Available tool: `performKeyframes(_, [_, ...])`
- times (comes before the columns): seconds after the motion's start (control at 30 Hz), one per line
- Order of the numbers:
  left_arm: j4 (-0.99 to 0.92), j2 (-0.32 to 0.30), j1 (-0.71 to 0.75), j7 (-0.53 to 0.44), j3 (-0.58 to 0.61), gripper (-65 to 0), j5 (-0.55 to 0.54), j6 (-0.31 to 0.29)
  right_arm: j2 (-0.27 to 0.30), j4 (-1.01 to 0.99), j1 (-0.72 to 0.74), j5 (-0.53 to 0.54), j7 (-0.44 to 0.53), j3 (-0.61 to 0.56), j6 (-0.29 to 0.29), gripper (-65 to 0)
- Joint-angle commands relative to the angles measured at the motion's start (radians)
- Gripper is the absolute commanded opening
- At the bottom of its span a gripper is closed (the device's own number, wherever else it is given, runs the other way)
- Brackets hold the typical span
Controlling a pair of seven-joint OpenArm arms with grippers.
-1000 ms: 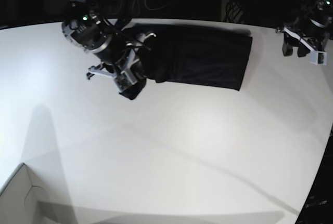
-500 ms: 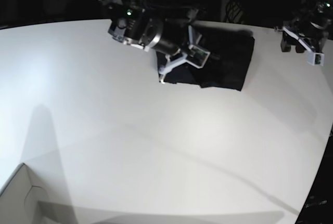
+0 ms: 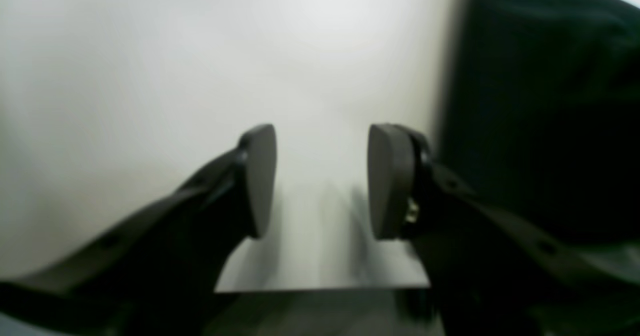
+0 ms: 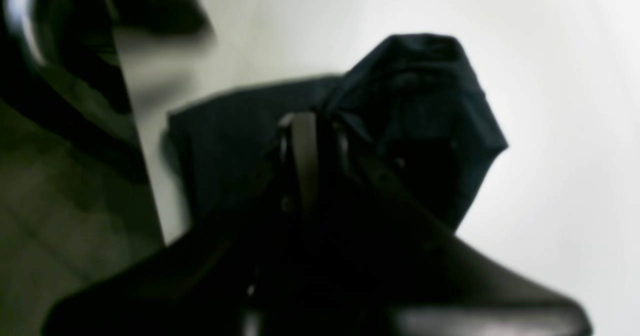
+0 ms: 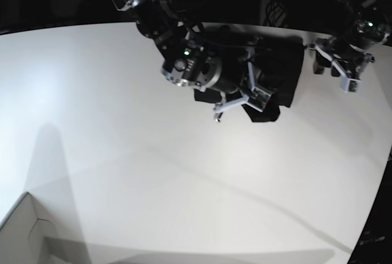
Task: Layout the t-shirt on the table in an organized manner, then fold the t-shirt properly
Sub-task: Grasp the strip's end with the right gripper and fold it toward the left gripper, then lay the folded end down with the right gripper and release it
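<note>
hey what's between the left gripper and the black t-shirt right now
Only bare white table separates the left gripper from the t-shirt, as the base view shows.

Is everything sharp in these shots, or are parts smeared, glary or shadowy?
Left wrist view: the gripper and the t-shirt's edge are blurred; right wrist view: dark shape at upper left smeared; base view: soft shadows across the pale table.

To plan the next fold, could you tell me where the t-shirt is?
The t-shirt lies at the base view's upper middle, by the right gripper.
</note>
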Motion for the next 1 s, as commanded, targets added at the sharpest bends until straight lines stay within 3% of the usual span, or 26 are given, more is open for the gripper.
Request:
performKeyframes(0.0, [0.014,-0.012,-0.004,-0.016,0.016,-36.3,0.002,0.003,-0.014,0.018,0.021,0.022,0.032,-0.001,0.002,-65.0])
performKeyframes(0.1, [0.003,-0.011,-0.029,-0.018,0.071,-38.9,0.022,0.003,-0.015,0.013,0.044,0.022,0.032,0.001,0.002,-65.0])
performKeyframes(0.37, [-0.149,-0.018,-0.064,-0.018,0.085,-59.5,0.019,0.003,-0.021,0.018,0.067,0.023,0.032,-0.004,0.002,-65.0])
performKeyframes(0.67, [-0.143,-0.026,-0.055,-0.018,0.163,-59.7,0.017,0.003,-0.05,-0.051,0.148,0.023,0.032,-0.03,0.002,-65.0])
performKeyframes(0.8, [-0.144,-0.026,-0.035,-0.018,0.178,-59.7,0.008,0.003,-0.05,-0.123,0.196,0.025,0.033,-0.111,0.002,-65.0])
performKeyframes(0.97, [-0.147,-0.02,-0.029,-0.018,0.18,-59.7,0.008,0.003,-0.05,-0.215,0.222,0.025,0.122,-0.154,0.001,-65.0])
